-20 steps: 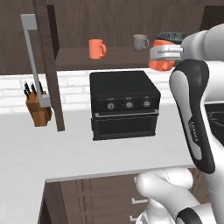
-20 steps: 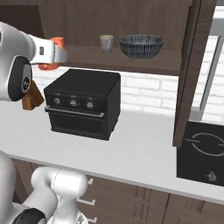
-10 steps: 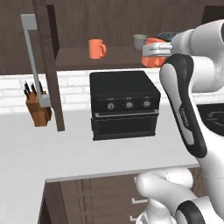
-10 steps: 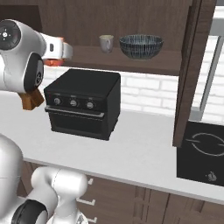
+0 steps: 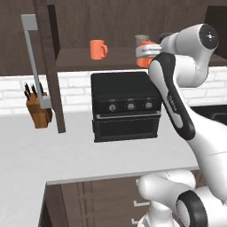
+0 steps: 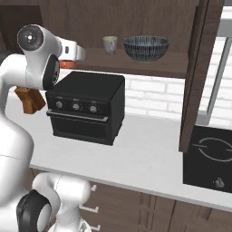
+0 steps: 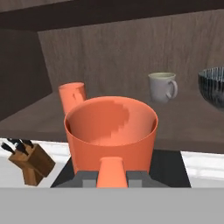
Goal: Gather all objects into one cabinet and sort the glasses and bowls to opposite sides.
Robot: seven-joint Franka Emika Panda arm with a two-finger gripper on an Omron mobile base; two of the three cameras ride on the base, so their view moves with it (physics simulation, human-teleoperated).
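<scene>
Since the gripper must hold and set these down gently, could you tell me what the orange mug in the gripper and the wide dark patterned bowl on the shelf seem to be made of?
The orange mug in the gripper looks like matte glazed ceramic: thin rim, flat colour, no glare. The wide dark patterned bowl seems to be glazed ceramic too, with a pale streaked pattern; the render leaves both open.

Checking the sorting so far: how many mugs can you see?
3: one orange mug in the gripper, another orange mug on the cabinet shelf, and a grey-beige mug beside the bowl.
</scene>
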